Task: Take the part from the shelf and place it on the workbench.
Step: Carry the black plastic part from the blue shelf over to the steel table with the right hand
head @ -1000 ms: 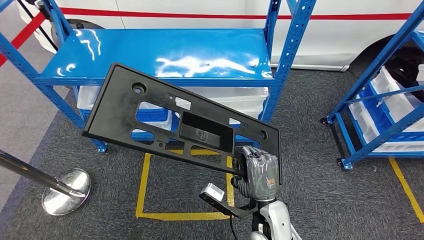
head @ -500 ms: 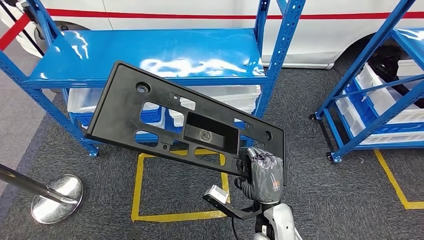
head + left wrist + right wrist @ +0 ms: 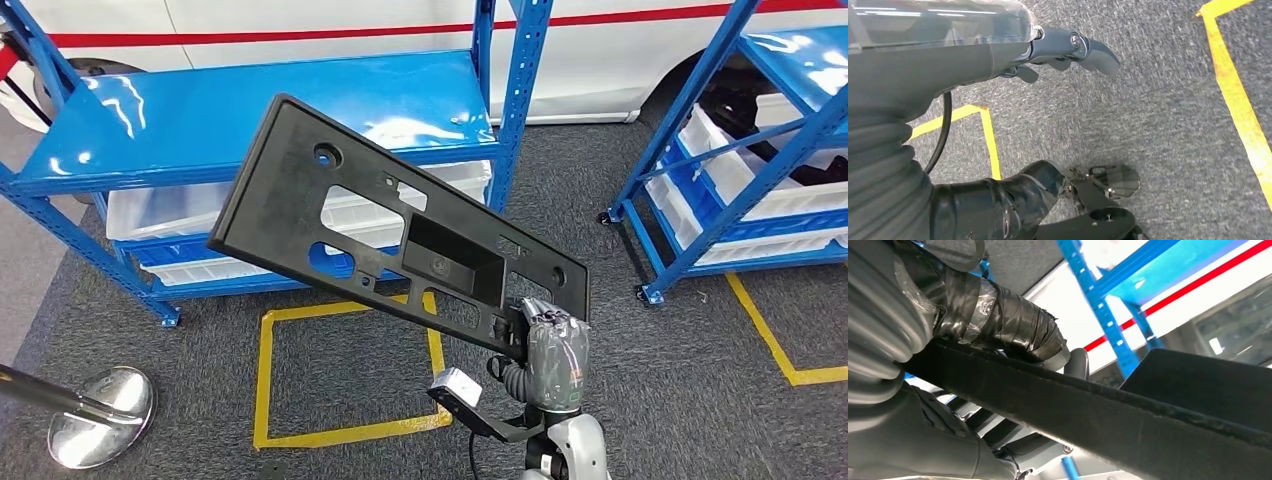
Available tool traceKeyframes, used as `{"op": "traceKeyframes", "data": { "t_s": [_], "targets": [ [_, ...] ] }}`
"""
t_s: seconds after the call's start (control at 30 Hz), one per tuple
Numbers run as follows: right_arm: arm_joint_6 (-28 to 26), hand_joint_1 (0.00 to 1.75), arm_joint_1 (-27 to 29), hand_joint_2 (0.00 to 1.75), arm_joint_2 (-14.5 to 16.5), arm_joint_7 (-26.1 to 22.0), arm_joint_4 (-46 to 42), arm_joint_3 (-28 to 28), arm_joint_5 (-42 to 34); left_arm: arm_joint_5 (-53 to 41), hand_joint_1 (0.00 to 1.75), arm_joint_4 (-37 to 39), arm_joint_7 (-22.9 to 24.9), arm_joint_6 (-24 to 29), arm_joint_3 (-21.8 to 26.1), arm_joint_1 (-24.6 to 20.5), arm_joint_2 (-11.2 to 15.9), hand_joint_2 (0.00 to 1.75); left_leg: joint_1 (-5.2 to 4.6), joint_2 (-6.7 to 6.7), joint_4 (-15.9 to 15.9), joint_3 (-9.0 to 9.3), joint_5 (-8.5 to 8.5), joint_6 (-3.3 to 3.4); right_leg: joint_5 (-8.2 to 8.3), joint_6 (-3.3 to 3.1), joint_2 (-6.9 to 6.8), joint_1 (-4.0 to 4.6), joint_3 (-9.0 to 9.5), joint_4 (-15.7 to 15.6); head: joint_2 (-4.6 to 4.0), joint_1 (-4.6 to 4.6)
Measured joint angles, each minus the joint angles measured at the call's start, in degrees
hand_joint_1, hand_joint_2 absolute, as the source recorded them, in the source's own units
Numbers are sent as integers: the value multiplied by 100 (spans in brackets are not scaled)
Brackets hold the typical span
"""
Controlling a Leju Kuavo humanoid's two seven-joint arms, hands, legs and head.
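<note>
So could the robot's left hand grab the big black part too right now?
Probably not yet. The left hand hangs low over the carpet, holding nothing, while the black part is held up high by the right hand.

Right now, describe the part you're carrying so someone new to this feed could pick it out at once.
Start at the blue shelf in front of the white vehicle; held up in front of it is a long, flat black plastic panel, tilted, with one end gripped by the right hand. Unlike the white bins under the shelf, it is black and pierced by several cutouts and a round hole.
</note>
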Motion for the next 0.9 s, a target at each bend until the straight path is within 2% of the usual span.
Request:
{"op": "traceKeyframes", "data": {
  "t_s": [0.03, 0.1, 0.13, 0.17, 0.2, 0.23, 0.27, 0.33, 0.4, 0.43, 0.5, 0.57, 0.63, 0.67, 0.7, 0.73, 0.8, 0.83, 0.87, 0.9],
  "targets": [
    [-3, 175, 15, 175, 0, -16, -26, -26, -6, 0, 0, 0, 0, 0, 0, 1, 1, 175, 6, -58, 209, -87, -149, -25, 17, -32, 20, -13, 4, -15, 0, -2],
    [-13, 175, 41, 175, 0, -25, -54, -56, -10, 1, 0, 0, 0, 1, 0, 9, 2, 175, 7, -137, 951, -407, -535, -48, 30, -65, 77, -5, -14, -15, 0, -4],
    [-18, 175, 59, 175, 0, -30, -58, -66, -11, 1, 0, 0, 1, 1, 0, 15, 2, 175, 8, -148, 1288, -558, -654, -52, 33, -71, 111, 3, -20, -12, 0, -3],
    [-21, 175, 81, 175, 0, -40, -61, -76, -11, 2, 0, 0, 2, 1, 0, 21, 3, 175, 7, -152, 1480, -645, -677, -49, 35, -74, 149, 10, -23, -7, 0, -3],
    [-21, 175, 102, 175, 0, -59, -62, -86, -13, 4, 0, 0, 4, 1, 0, 25, 3, 175, 5, -155, 1431, -619, -579, -36, 36, -75, 188, 16, -22, -1, 0, -3],
    [-21, 175, 123, 175, 1, -90, -70, -99, -18, 5, 0, 0, 7, 1, 0, 26, 3, 175, 3, -170, 1145, -482, -385, -13, 36, -75, 230, 21, -19, 5, 0, -4],
    [-21, 175, 144, 175, 4, -129, -86, -116, -26, 8, 0, 0, 8, 2, 0, 27, 4, 175, -3, -223, 727, -288, -170, 24, 36, -74, 269, 21, -16, 11, 0, -3],
    [-22, 175, 180, 175, 15, -224, -130, -161, -52, 18, 0, 0, 8, 2, 1, 27, 19, 175, -17, -373, 35, 36, 79, 99, 45, -47, 338, 26, -37, 26, 0, -3],
    [-24, 175, 228, 175, 32, -320, -176, -207, -80, 26, 0, 0, 5, 1, 1, 25, 32, 175, -42, -440, -155, 114, 92, 141, 73, 15, 396, 7, -76, 23, 0, -4],
    [-25, 175, 261, 175, 40, -367, -205, -231, -92, 29, 0, 0, 4, 1, 1, 24, 29, 175, -39, -412, -192, 120, 115, 156, 89, 53, 424, 1, -87, 11, 0, -5],
    [-26, 175, 325, 175, 52, -457, -271, -292, -132, 37, 0, 0, 4, 4, 2, 28, 25, 175, -8, -341, -283, 142, 180, 203, 21, 113, 356, 5, -128, 84, 0, -3],
    [-26, 175, 357, 175, 63, -543, -322, -349, -198, 42, 0, 0, 4, 13, 2, 31, 22, 175, 16, -254, -342, 153, 224, 240, -292, 159, 211, -8, -351, 568, 0, 1],
    [-26, 175, 390, 175, 73, -597, -345, -393, -242, 42, 0, 0, 7, 17, 2, 36, 22, 175, 18, -174, -331, 138, 225, 250, -624, 210, 152, -40, -683, 1292, 0, 2],
    [-26, 175, 414, 175, 75, -607, -347, -415, -250, 42, 0, 0, 9, 17, 2, 40, 22, 175, 20, -136, -319, 131, 220, 246, -664, 232, 141, -59, -772, 1495, 0, 2],
    [-26, 175, 434, 175, 77, -616, -347, -434, -260, 42, 0, 0, 11, 17, 2, 43, 21, 175, 23, -99, -303, 126, 211, 236, -599, 250, 127, -78, -757, 1490, 0, 2],
    [-26, 175, 452, 175, 79, -632, -351, -454, -272, 42, 0, 0, 14, 17, 2, 45, 17, 175, 28, -67, -284, 122, 197, 221, -448, 263, 102, -96, -631, 1268, 0, 2],
    [-26, 175, 476, 175, 101, -699, -379, -506, -297, 43, 0, 0, 16, 19, 4, 46, 13, 175, 30, -13, -226, 117, 153, 165, -156, 265, -36, -106, -224, 530, 0, 3],
    [-26, 175, 487, 175, 121, -744, -403, -539, -313, 44, 0, 0, 16, 21, 7, 47, 14, 175, 18, 8, -190, 113, 127, 129, -84, 249, -101, -97, -85, 262, 0, 1],
    [-26, 175, 502, 175, 145, -791, -427, -574, -333, 44, 0, 0, 17, 25, 9, 49, 17, 175, 6, 30, -162, 112, 106, 90, -71, 226, -144, -80, -20, 124, 0, -2],
    [-26, 175, 520, 175, 169, -837, -446, -609, -362, 44, 0, 0, 20, 29, 12, 51, 20, 175, -4, 53, -154, 115, 96, 52, -92, 192, -145, -61, -27, 121, 0, -4]
  ]
}}
